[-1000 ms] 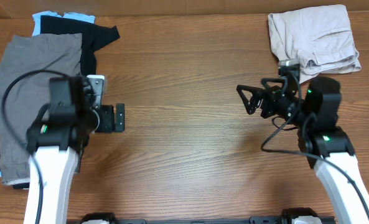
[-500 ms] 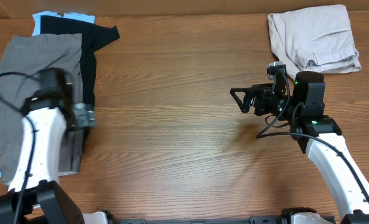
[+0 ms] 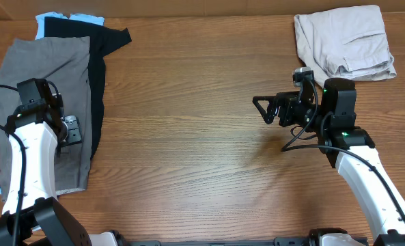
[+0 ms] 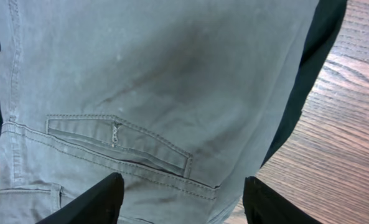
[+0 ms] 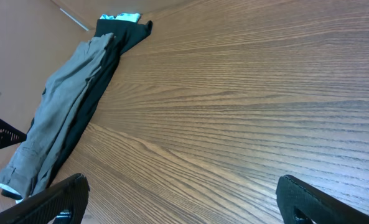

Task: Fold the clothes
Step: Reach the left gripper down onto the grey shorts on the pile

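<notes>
A wooden table point(image 3: 188, 150) is shown from above, with bare wood across its middle. Grey shorts point(image 3: 42, 75) are spread at the nine o'clock edge over a black T-shirt point(image 3: 110, 37). Beige shorts point(image 3: 344, 41) are folded at one o'clock. The left gripper point(image 4: 184, 202) is poised over the grey shorts, jaws apart, with the welt pocket point(image 4: 119, 140) at its eleven o'clock. The right gripper point(image 3: 265, 109) is spread wide above wood at three o'clock.

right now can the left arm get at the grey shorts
Probably yes: the left end effector hangs right over the grey shorts, fingers apart, with nothing between them and the cloth.
</notes>
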Robot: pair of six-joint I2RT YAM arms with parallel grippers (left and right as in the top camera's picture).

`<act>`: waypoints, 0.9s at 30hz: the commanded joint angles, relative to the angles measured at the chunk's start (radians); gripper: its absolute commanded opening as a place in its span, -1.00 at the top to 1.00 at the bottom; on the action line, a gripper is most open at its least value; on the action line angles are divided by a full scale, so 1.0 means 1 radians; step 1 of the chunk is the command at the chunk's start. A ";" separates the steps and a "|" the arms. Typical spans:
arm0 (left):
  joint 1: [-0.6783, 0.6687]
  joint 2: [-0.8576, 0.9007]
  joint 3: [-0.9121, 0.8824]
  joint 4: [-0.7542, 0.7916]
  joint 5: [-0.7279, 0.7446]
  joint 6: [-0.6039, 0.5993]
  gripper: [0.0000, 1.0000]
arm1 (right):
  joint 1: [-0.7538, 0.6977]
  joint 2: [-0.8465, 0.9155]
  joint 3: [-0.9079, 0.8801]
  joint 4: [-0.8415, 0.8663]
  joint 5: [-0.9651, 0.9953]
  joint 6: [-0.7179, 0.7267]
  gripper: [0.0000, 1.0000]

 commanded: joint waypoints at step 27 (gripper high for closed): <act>-0.005 0.195 0.014 0.013 0.037 0.091 -0.18 | 0.004 0.001 0.024 0.006 0.016 -0.001 -0.99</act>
